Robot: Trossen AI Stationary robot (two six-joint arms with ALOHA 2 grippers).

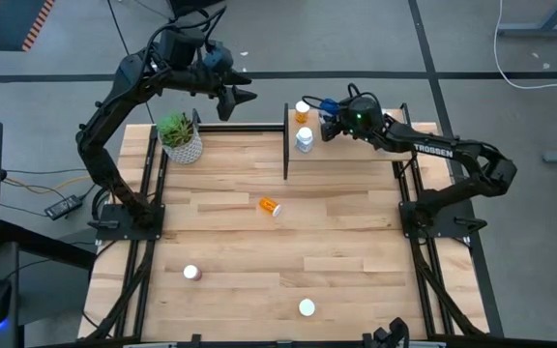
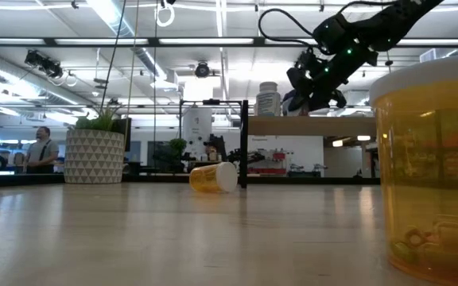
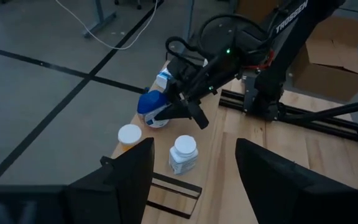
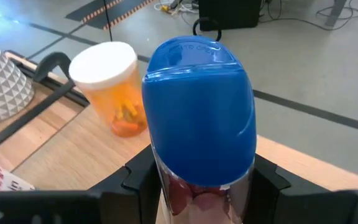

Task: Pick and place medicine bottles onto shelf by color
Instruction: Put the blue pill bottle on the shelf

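The shelf (image 1: 351, 159) stands at the table's far edge, right of centre. On its far left part stand an orange, white-capped bottle (image 1: 302, 109) and a clear one (image 1: 305, 141). My right gripper (image 1: 329, 122) reaches over the shelf from the right, shut on the blue-topped bottle (image 4: 197, 118) beside the orange bottle (image 4: 114, 87). My left gripper (image 3: 194, 177) is open, raised beyond the far edge left of the shelf, facing these bottles. Another orange bottle (image 1: 271, 206) lies on its side mid-table. Two white-capped bottles (image 1: 191, 273) (image 1: 307, 307) stand near the near edge. My right gripper pinches the blue-topped bottle between its two fingers (image 4: 138, 177), on the clear lower body (image 4: 194, 196) under the rounded blue top. The fingers come slanting down from the table's right. The bottle sits tilted (image 3: 151, 106) over the shelf's far edge. Whether its base touches the shelf, I cannot tell.
A potted green plant (image 1: 179, 136) stands at the far left of the table. A black post (image 1: 286, 145) marks the shelf's left end. The middle of the tabletop (image 1: 337, 242) is bare wood. In the low view an orange bottle (image 2: 436, 167) stands very close to the camera.
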